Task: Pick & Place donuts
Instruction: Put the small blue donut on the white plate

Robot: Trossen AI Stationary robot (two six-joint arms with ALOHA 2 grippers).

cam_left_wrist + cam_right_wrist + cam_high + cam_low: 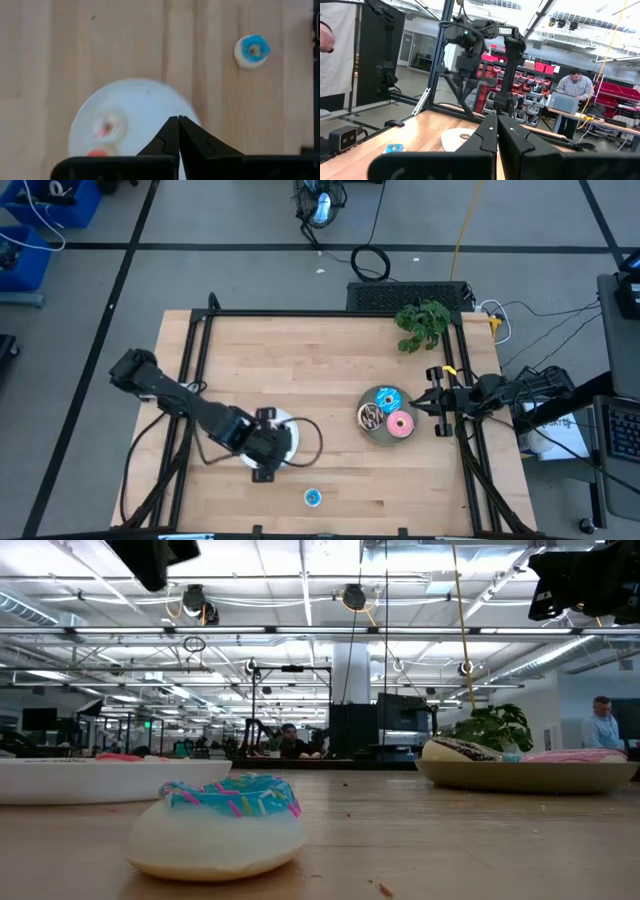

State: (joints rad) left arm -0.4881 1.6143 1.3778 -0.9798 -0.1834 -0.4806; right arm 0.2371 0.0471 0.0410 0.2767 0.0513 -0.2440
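A tiny blue donut (pixel 313 498) lies flat on the table near the front edge; it also shows in the left wrist view (pixel 252 50) and the low view (pixel 220 825). A white plate (pixel 290 430) holds a tiny pale pink donut (pixel 107 125) and a tiny red one (pixel 97 151); the tiny brown donut is hidden. A grey plate (pixel 378 432) holds the blue, dark brown (pixel 371 416) and pink (pixel 401 425) donuts. My left gripper (pixel 178 119) is shut and empty, raised over the white plate's edge. My right gripper (pixel 497 117) is shut and empty, right of the grey plate.
A green plant (pixel 422 323) stands at the table's far right corner. A black frame (pixel 330 313) runs along the table's edges. Bare wood lies between the two plates and across the far half. People show in the room beyond (pixel 575 85).
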